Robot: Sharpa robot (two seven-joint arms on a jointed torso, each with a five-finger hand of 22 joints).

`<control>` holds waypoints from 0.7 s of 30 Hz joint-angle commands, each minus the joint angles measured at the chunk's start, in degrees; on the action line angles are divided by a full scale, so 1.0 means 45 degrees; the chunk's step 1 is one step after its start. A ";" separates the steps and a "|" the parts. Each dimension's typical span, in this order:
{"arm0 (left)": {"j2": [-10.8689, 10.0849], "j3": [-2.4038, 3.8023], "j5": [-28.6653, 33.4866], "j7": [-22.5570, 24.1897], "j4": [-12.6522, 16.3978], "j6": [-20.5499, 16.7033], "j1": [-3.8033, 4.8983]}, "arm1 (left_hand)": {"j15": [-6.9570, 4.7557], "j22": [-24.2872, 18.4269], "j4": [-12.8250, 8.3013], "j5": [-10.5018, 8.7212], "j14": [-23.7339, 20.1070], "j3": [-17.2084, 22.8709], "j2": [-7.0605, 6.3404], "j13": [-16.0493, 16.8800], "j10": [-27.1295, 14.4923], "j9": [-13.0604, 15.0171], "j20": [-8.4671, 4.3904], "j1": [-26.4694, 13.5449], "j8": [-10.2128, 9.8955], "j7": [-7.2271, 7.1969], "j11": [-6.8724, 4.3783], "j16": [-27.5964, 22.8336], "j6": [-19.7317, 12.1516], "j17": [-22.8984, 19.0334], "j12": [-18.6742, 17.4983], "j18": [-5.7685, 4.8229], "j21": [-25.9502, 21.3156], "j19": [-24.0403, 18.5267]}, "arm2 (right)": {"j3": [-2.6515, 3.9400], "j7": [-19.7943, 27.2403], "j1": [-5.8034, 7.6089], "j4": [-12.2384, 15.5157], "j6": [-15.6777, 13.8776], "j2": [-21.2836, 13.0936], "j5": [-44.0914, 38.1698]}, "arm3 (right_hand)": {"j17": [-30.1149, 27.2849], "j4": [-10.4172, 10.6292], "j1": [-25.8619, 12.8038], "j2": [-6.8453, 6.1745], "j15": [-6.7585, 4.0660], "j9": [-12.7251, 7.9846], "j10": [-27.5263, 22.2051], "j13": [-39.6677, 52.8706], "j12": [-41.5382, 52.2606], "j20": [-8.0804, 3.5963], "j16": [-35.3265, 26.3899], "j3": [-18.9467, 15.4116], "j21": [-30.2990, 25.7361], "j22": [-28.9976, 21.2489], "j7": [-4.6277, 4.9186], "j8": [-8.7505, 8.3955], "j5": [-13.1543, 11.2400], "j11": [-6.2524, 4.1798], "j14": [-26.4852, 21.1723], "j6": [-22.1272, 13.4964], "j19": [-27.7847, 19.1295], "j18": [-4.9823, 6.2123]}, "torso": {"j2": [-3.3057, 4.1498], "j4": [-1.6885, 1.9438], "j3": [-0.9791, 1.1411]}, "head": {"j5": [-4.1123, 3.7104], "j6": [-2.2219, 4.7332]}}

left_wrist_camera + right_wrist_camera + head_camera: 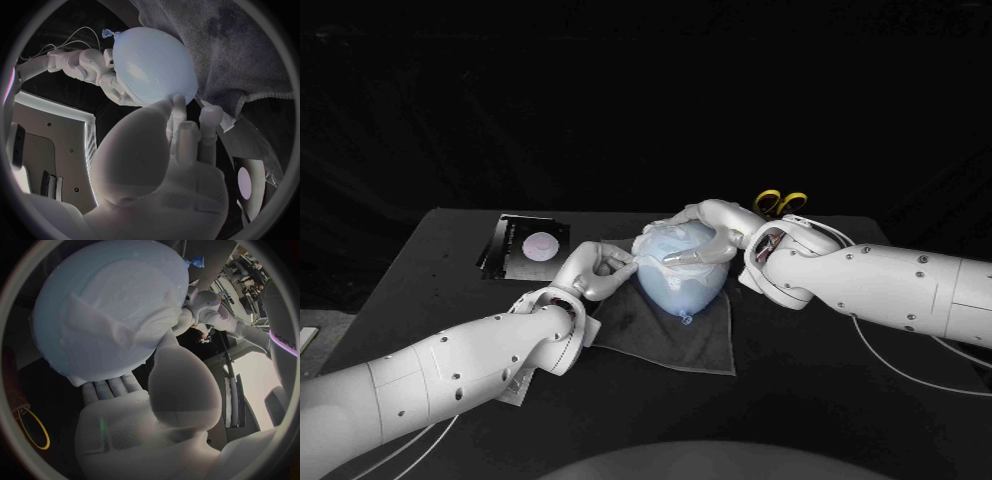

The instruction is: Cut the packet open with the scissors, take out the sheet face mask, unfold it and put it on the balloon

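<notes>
The balloon point(687, 288) lies on a grey cloth point(668, 345) in the middle of the black counter point(834, 410), its knotted end pointing toward the robot. A pale, wrinkled sheet face mask point(112, 315) is spread over the balloon's upper part, with loose flaps standing off it at the edges.

The right hand point(715, 236) is cupped around the far end of the balloon, grasping it, with fingers running behind it and the thumb lying against the masked side. The left hand point(596, 272) reaches in from the other side, and its fingertips point(178, 102) touch the balloon's edge where the mask ends. They pinch the mask.

The packet point(528, 243), dark with a pale round mark, lies flat on the counter just beyond the left hand. The scissors point(780, 201), with yellow handles, lie at the far edge behind the right wrist, apart from the balloon.
</notes>
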 commanded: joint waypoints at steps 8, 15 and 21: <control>-0.0151 0.0006 0.0194 0.0300 0.0237 -0.0413 0.0011 | -0.0072 0.0279 -0.0171 0.0051 0.0266 0.0966 -0.0478 0.0034 0.0532 0.0693 -0.0091 -0.0351 0.0306 -0.0097 -0.0254 0.0171 0.0090 0.0450 -0.0153 -0.0126 0.0257 0.0149 | -0.0095 -0.0359 -0.0116 -0.0044 0.0671 -0.0025 -0.0069 | -0.0026 -0.0027 0.0006 0.0115 -0.0030 0.0009 -0.0032 0.0010 0.0051 -0.0025 -0.0043 0.0038 0.0052 -0.0016 0.0681 0.0056 -0.0072 0.0046 -0.0042 0.0074 -0.0106 0.0167 | 0.0002 0.0014 -0.0005 | 0.0024 0.0018; -0.0448 0.0001 0.0034 0.0217 0.0421 -0.0037 0.0011 | -0.0060 0.0250 -0.0232 0.0048 0.0267 0.1260 -0.0601 0.0055 0.0559 0.0772 -0.0107 -0.0547 0.0359 -0.0100 -0.0220 0.0168 0.0031 0.0447 -0.0199 -0.0116 0.0262 0.0077 | -0.0095 -0.0362 -0.0116 -0.0052 0.0674 -0.0033 -0.0070 | -0.0027 -0.0027 0.0006 0.0116 -0.0030 0.0008 -0.0033 0.0010 0.0051 -0.0025 -0.0043 0.0038 0.0052 -0.0017 0.0682 0.0056 -0.0072 0.0047 -0.0043 0.0075 -0.0106 0.0167 | -0.0016 0.0018 -0.0002 | -0.0008 0.0002; -0.0746 -0.0004 -0.0195 0.0004 0.0506 0.0404 0.0011 | -0.0030 0.0198 -0.0269 0.0048 0.0237 0.1333 -0.0645 0.0061 0.0546 0.0793 -0.0106 -0.0604 0.0380 -0.0083 -0.0185 0.0148 -0.0001 0.0384 -0.0217 -0.0106 0.0238 0.0016 | -0.0096 -0.0366 -0.0118 -0.0056 0.0668 -0.0057 -0.0071 | -0.0030 -0.0028 0.0008 0.0120 -0.0028 0.0003 -0.0029 0.0011 0.0051 -0.0025 -0.0044 0.0040 0.0053 -0.0018 0.0684 0.0054 -0.0073 0.0047 -0.0048 0.0075 -0.0107 0.0167 | -0.0004 0.0009 -0.0008 | -0.0038 0.0011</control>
